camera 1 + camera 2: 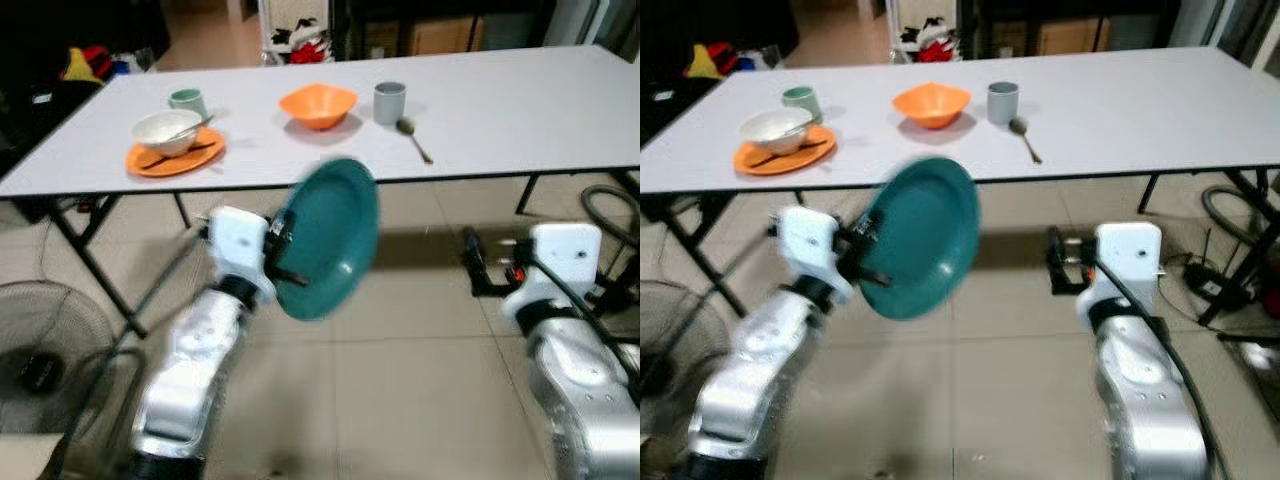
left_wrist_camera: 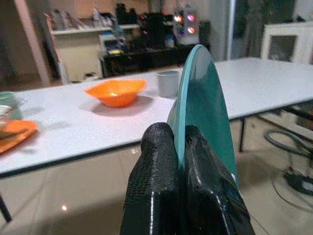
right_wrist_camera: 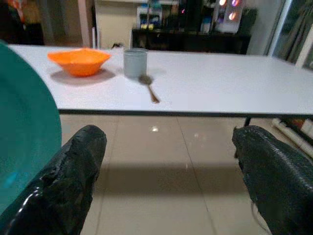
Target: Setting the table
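Observation:
My left gripper [image 1: 283, 262] is shut on the rim of a teal plate [image 1: 335, 235], held on edge above the floor just before the white table [image 1: 520, 100]. In the left wrist view the black fingers [image 2: 156, 181] pinch the teal plate [image 2: 205, 98]. On the table stand an orange bowl [image 1: 318, 104], a grey cup [image 1: 389, 101] and a spoon [image 1: 414, 137]. Farther left sit an orange plate [image 1: 205, 153] carrying a white bowl [image 1: 165, 131], and a green cup [image 1: 187, 101]. My right gripper [image 1: 490, 270] hovers before the table, higher than its top, open and empty [image 3: 168, 134].
A round fan [image 1: 40, 340] stands on the tiled floor at my lower left. Black folding table legs [image 1: 100, 270] slant under the left end. Cables [image 1: 600, 200] coil on the floor at the right. Dark shelving stands behind the table.

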Robot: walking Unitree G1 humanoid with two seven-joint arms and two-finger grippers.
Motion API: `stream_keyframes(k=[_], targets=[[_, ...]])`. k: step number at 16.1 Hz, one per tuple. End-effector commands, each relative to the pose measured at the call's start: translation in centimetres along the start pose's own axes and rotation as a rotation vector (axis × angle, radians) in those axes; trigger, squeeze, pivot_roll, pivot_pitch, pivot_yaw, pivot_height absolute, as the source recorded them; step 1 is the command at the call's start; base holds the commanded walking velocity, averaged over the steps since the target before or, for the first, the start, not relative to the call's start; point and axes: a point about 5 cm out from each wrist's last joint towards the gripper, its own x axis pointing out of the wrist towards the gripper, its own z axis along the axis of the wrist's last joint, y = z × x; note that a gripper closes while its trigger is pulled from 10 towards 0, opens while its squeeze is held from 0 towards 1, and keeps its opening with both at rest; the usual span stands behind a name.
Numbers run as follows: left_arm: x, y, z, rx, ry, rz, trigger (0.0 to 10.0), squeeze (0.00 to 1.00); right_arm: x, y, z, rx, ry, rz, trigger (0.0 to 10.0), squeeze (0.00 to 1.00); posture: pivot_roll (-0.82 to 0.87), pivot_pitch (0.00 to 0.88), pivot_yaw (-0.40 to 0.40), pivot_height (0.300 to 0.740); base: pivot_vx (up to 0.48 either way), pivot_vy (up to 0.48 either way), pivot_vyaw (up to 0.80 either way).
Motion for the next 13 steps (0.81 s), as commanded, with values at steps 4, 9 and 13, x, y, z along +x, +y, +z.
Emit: stream_keyframes(k=[4,9,13], targets=[[0.3,0.1,0.6,-0.027,-0.028,0.009,10.0,0.00,0.1,-0.2,0.3,-0.006,-0.008,0.003,10.0,0.00,0.01,0.000,0.063,0.740,0.341,0.000,-0.61],[0.8,0.4,0.8,-0.110,-0.037,0.040,10.0,0.00,0.0,0.0,0.4,0.008,-0.013,0.017,10.0,0.00,0.01,0.000,0.070,0.740,0.340,0.000,0.00],[0.9,1.2,1.0,-0.162,-0.048,0.074,10.0,0.00,0.0,0.7,0.6,0.136,-0.011,0.119,10.0,0.00,0.01,0.000,0.070,0.740,0.341,0.000,0.00]])
